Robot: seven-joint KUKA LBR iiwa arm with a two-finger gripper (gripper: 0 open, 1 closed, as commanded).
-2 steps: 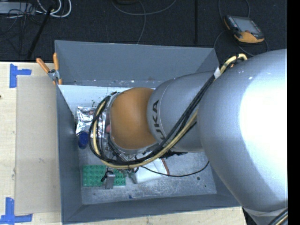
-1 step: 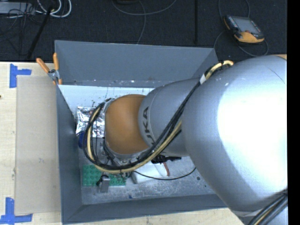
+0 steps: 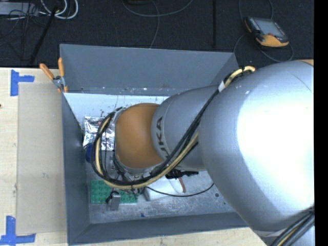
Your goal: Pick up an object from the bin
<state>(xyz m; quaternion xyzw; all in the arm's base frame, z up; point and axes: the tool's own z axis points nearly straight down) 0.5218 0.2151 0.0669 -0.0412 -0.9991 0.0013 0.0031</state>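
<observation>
Silver arm (image 3: 256, 147) nearest the lens, reaching in from the right. Its orange wrist cover (image 3: 134, 137) and looped cables (image 3: 102, 155) hang over the left half of the bin (image 3: 148, 70). Gripper (image 3: 115, 198) sits low at front-left, its tip over a flat green plate (image 3: 100, 191) on the floor. Open or closed: cannot tell. Crumpled foil (image 3: 95, 127) lies behind, by the left wall.

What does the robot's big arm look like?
It is a fat, round, shiny silver-grey arm. Its wrist wears a smooth orange-brown dome cover. Black and yellow cables run along the arm and loop round the cover. Dark letters are printed near the wrist.
</observation>
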